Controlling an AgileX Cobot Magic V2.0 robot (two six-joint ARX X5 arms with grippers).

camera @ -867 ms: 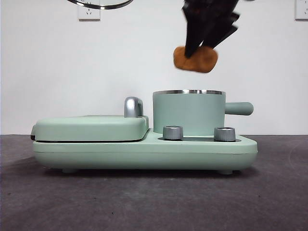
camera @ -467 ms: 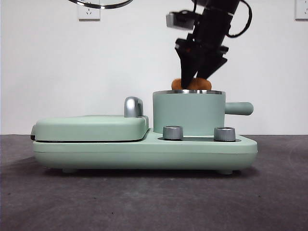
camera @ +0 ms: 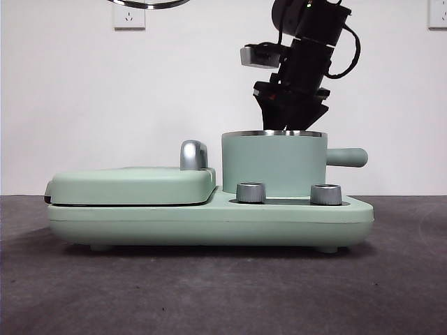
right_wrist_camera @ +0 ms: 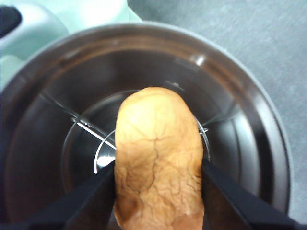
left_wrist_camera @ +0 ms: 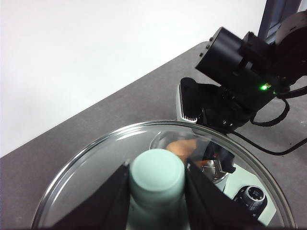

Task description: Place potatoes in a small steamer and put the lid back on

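The right end effector (right_wrist_camera: 158,191) reaches down into the small steamer (camera: 274,165) from above, its two black jaws clenched on either side of the potato (right_wrist_camera: 158,167). In the right wrist view the wrinkled orange-brown lump sits between the jaws, inside the steel wall of the pot and above its shiny bottom; whether it touches the bottom cannot be told. In the front view the dark arm comes in from the top, right of centre, and the tips of the right end effector (camera: 288,129) dip behind the steel rim, so the potato is hidden there by the mint-green wall.

The small steamer stands on the right half of a mint-green cooker base (camera: 209,220), its stubby handle (camera: 347,157) pointing right. Two grey knobs (camera: 251,192) sit on the base in front of the pot. On the left half of the base lies a flat green griddle cover (camera: 133,185) with a chrome handle (camera: 193,155) just left of the pot. The base rests on a dark grey counter (camera: 209,293), with a white wall behind.

The left end effector (left_wrist_camera: 157,191) holds the lid (left_wrist_camera: 86,177) up in the air, jaws grasping its mint-green knob (left_wrist_camera: 157,175) from both sides. Through the glass, the left wrist view shows the potato (left_wrist_camera: 184,147) and the pot below, with the other arm beside them. In the front view only a curve of the steel rim of the lid (camera: 148,4) shows at the top edge, high above the griddle cover and well to the left of the steamer.
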